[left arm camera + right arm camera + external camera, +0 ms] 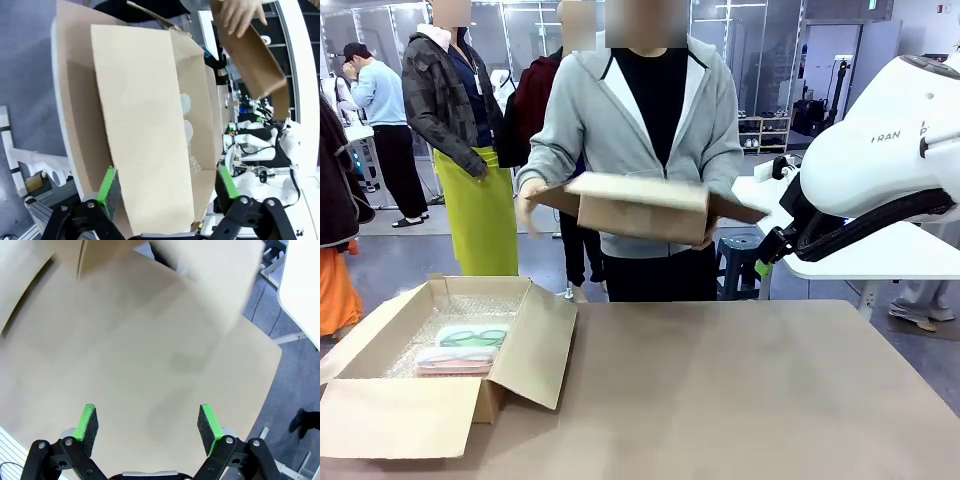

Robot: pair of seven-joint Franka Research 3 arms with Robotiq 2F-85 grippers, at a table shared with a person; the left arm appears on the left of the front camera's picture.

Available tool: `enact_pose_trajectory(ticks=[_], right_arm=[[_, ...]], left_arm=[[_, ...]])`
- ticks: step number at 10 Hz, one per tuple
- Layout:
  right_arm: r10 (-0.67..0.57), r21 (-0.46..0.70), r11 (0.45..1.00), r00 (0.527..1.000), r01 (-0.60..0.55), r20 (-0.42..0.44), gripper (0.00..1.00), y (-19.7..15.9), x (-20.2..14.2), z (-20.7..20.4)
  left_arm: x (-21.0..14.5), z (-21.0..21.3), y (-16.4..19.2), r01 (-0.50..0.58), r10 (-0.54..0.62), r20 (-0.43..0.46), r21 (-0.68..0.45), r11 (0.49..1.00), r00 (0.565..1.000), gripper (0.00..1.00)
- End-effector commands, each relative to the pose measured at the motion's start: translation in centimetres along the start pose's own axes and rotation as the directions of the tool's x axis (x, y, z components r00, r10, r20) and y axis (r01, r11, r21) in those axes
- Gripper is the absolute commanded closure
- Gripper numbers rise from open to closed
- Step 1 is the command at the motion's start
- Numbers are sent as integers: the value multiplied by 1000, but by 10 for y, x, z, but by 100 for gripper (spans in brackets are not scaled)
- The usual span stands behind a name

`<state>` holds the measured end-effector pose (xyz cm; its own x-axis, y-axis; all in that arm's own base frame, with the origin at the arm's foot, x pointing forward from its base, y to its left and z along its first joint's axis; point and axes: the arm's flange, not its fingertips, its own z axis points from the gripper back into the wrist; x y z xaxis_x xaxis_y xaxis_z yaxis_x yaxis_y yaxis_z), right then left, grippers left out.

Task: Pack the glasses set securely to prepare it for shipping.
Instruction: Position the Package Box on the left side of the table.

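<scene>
The glasses set is found inside the open cardboard box (pixel 440 340) at the table's (pixel 740 390) left side: the mint green case (pixel 473 335) lies just behind the pink-white case (pixel 455 360), both resting on bubble wrap (pixel 470 305). The left gripper (pixel 167 187) is seen with jaws spread, a box flap between the green pads (pixel 106 184). The right gripper (pixel 147 424) is held spread above bare tabletop. A second cardboard box (pixel 640 205) is held by the person's hands (pixel 532 195) beyond the far edge.
</scene>
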<state>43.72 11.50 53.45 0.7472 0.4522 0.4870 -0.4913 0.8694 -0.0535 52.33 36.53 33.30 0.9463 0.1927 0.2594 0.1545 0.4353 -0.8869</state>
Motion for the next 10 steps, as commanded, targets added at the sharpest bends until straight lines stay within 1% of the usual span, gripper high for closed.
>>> enact_pose_trajectory(ticks=[1,2,3,10], right_arm=[[1,-6,1000,1000,-1,-9,0,1,2,2],[1,-6,1000,1000,-1,-9,0,1,2,2],[1,-6,1000,1000,-1,-9,0,1,2,2],[1,-6,1000,1000,-1,-9,0,1,2,2]], left_arm=[[-14,1,-14,17,-17,29,16,1000,999,0],[-15,-2,-16,19,-20,27,4,1000,999,0],[0,7,-6,7,-8,14,11,1000,1000,0],[0,7,-6,7,-8,14,11,1000,1000,0]])
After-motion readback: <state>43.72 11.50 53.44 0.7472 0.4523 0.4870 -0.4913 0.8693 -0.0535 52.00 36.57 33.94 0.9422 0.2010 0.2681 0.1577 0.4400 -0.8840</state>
